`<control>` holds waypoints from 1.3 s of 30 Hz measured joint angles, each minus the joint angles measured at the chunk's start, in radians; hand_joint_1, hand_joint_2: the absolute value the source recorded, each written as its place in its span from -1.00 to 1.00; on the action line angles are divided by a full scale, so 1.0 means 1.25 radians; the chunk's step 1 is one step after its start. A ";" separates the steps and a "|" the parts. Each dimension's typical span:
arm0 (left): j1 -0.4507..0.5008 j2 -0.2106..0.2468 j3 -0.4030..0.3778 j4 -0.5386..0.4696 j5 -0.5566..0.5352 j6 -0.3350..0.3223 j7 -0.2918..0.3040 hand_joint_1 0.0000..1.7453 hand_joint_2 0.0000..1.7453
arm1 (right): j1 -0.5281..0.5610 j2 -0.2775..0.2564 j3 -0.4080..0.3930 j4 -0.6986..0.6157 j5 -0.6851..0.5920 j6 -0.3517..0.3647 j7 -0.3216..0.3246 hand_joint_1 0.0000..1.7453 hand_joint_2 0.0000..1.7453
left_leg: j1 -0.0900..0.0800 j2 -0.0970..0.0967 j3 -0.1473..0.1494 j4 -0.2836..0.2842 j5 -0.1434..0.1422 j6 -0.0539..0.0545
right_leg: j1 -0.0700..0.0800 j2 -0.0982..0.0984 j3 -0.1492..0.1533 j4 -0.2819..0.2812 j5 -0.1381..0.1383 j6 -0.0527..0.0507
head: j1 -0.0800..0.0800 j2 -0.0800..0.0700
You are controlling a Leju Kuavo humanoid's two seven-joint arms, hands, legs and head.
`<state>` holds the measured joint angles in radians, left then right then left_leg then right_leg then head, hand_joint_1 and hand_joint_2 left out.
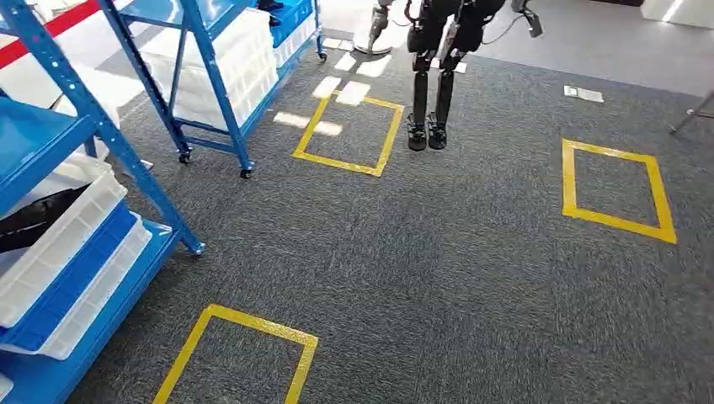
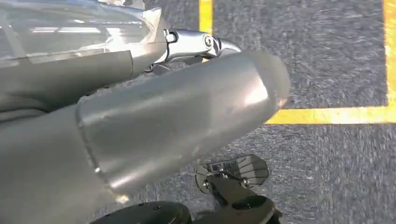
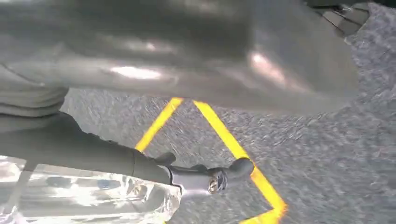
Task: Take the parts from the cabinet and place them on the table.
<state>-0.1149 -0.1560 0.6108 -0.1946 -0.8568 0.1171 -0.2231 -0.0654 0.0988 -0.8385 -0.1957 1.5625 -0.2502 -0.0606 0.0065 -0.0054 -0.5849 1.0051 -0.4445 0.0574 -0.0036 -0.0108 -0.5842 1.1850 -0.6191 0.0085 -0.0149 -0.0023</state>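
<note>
The blue cabinet (image 1: pixel 84 126) stands at the left of the head view, with white bins (image 1: pixel 59 244) stacked on its lower shelf. Something dark (image 1: pixel 29 220) lies in the top bin. My left hand (image 2: pixel 177 126) hangs over the carpet, its thick thumb apart from a straight finger (image 2: pixel 196 44) and nothing between them. My right hand (image 3: pixel 187 56) hangs the same way, with one finger (image 3: pixel 205 179) stretched out. A clear glossy surface (image 2: pixel 70 28) (image 3: pixel 84 198) lies along the far side of each finger. I cannot tell what that surface is.
A second blue wheeled rack (image 1: pixel 210 76) with white bins stands further back on the left. Another humanoid robot (image 1: pixel 434 76) stands ahead on the grey carpet. Yellow tape squares (image 1: pixel 349 135) (image 1: pixel 616 189) (image 1: pixel 240 358) mark the floor.
</note>
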 joint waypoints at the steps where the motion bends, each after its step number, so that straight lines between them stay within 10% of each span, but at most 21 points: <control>1: 0.000 0.000 0.002 0.000 0.002 -0.004 0.019 -1.00 -1.00 | 0.002 0.000 0.000 0.000 0.000 0.000 0.002 -1.00 -1.00 | 0.000 -0.012 -0.002 0.000 0.001 0.000 | 0.000 0.004 -0.030 0.062 -0.022 0.001 | -0.001 0.000; 3: 0.003 0.001 0.009 0.001 0.009 -0.016 0.061 -1.00 -1.00 | 0.003 0.000 0.001 0.000 0.000 0.001 0.004 -1.00 -1.00 | 0.000 -0.033 -0.002 0.001 0.002 -0.001 | -0.004 0.005 -0.047 0.095 -0.021 0.011 | -0.001 0.000; 5: 0.007 0.002 0.017 0.001 0.014 -0.028 0.117 -1.00 -1.00 | 0.002 -0.002 0.005 0.000 0.000 0.001 0.006 -1.00 -1.00 | 0.002 -0.053 -0.001 0.003 0.004 -0.005 | -0.012 0.009 0.001 -0.010 0.033 0.030 | -0.001 0.000; 7: 0.008 0.003 0.022 0.001 0.014 -0.033 0.135 -1.00 -1.00 | 0.002 -0.002 0.012 0.000 0.000 0.001 0.007 -1.00 -1.00 | 0.003 -0.071 -0.005 0.005 0.005 -0.014 | -0.025 0.054 0.056 -0.140 0.076 0.042 | 0.001 0.000; 11: 0.015 0.005 0.030 0.001 0.017 -0.038 0.152 -1.00 -1.00 | -0.001 -0.002 0.017 0.001 0.000 0.002 0.008 -1.00 -1.00 | 0.003 -0.094 -0.010 0.001 0.010 -0.035 | -0.010 0.032 0.061 -0.143 0.084 0.014 | 0.001 0.000; 12: 0.018 0.007 0.035 0.001 0.018 -0.037 0.155 -1.00 -1.00 | -0.002 -0.001 0.019 0.001 0.000 0.002 0.008 -1.00 -1.00 | 0.007 -0.093 -0.012 0.007 0.009 -0.037 | -0.023 0.023 0.058 -0.148 0.091 0.005 | 0.000 0.000; 14: 0.019 0.007 0.039 0.001 0.024 -0.038 0.159 -1.00 -1.00 | -0.002 -0.001 0.022 0.001 0.000 0.002 0.008 -1.00 -1.00 | 0.003 -0.028 -0.040 0.070 -0.042 -0.040 | -0.017 0.010 0.060 -0.147 0.093 -0.007 | -0.006 0.000; 16: 0.019 0.007 0.040 0.001 0.025 -0.038 0.162 -1.00 -1.00 | 0.003 -0.002 0.025 0.001 0.000 0.005 0.008 -1.00 -1.00 | 0.004 -0.006 -0.102 0.203 -0.110 -0.043 | -0.009 -0.012 0.057 -0.147 0.092 -0.012 | -0.006 0.000; 18: 0.021 0.007 0.046 0.002 0.029 -0.039 0.168 -1.00 -1.00 | 0.003 -0.002 0.027 0.001 0.000 0.009 0.009 -1.00 -1.00 | 0.004 0.000 -0.130 0.264 -0.121 -0.043 | -0.004 -0.032 0.055 -0.147 0.091 -0.013 | -0.006 0.000; 21: 0.022 0.010 0.054 0.002 0.033 -0.042 0.185 -1.00 -1.00 | 0.001 -0.002 0.036 0.001 0.000 0.012 0.009 -1.00 -1.00 | 0.001 0.017 -0.042 0.107 -0.037 -0.031 | 0.001 -0.056 0.059 -0.147 0.088 -0.016 | -0.007 0.000; 23: 0.019 0.013 0.059 0.002 0.038 -0.043 0.193 -1.00 -1.00 | 0.000 0.000 0.039 0.001 0.000 0.013 0.009 -1.00 -1.00 | -0.012 0.078 0.008 0.018 -0.024 -0.019 | 0.013 -0.068 0.062 -0.144 0.081 -0.011 | -0.006 0.000; 27: 0.020 0.013 0.063 0.002 0.039 -0.047 0.203 -1.00 -1.00 | -0.004 0.000 0.046 0.001 0.000 0.013 0.010 -1.00 -1.00 | -0.013 0.035 0.005 0.005 -0.014 -0.009 | 0.016 -0.104 0.071 -0.150 0.078 -0.001 | -0.005 0.000; 30: 0.019 0.013 0.066 0.002 0.040 -0.050 0.213 -1.00 -1.00 | -0.005 -0.001 0.050 0.001 0.000 0.014 0.013 -1.00 -1.00 | -0.002 0.009 0.008 -0.005 -0.001 0.002 | 0.004 -0.008 0.019 -0.038 0.017 -0.004 | 0.001 0.000; 33: 0.021 0.013 0.069 0.002 0.040 -0.052 0.217 -1.00 -1.00 | 0.000 -0.002 0.051 0.001 0.000 0.014 0.017 -1.00 -1.00 | -0.002 -0.026 0.005 -0.004 0.001 0.002 | -0.006 0.005 -0.053 0.108 -0.028 0.005 | 0.001 0.000; 36: 0.022 0.012 0.070 0.002 0.039 -0.052 0.219 -1.00 -1.00 | 0.000 -0.003 0.051 0.001 -0.001 0.014 0.019 -1.00 -1.00 | 0.003 -0.059 0.006 0.000 0.002 -0.006 | -0.019 0.014 0.013 -0.044 0.052 0.038 | 0.000 0.000; 37: 0.022 0.012 0.070 0.002 0.039 -0.052 0.219 -1.00 -1.00 | 0.000 -0.003 0.051 0.001 -0.001 0.014 0.019 -1.00 -1.00 | 0.005 -0.069 0.004 0.004 0.001 -0.011 | -0.026 0.038 0.047 -0.116 0.078 0.046 | 0.001 0.000; 38: 0.022 0.013 0.070 0.002 0.039 -0.052 0.219 -1.00 -1.00 | 0.000 -0.002 0.051 0.002 -0.001 0.014 0.019 -1.00 -1.00 | 0.000 -0.076 0.000 0.011 -0.001 -0.020 | -0.026 0.067 0.050 -0.135 0.078 0.044 | 0.004 0.000; 39: 0.022 0.013 0.071 0.002 0.039 -0.052 0.219 -1.00 -1.00 | -0.001 -0.001 0.051 0.002 -0.001 0.015 0.019 -1.00 -1.00 | -0.001 -0.082 -0.002 0.011 -0.002 -0.025 | -0.020 0.052 0.046 -0.138 0.083 0.030 | 0.003 0.000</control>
<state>-0.0879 -0.1404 0.6989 -0.1926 -0.8080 0.0519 0.0511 -0.0669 0.0977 -0.7748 -0.1926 1.5614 -0.2319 -0.0374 0.0055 -0.1083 -0.5877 1.0194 -0.4472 0.0260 -0.0292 0.0544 -0.5266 1.0124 -0.5152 0.0459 -0.0110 -0.0023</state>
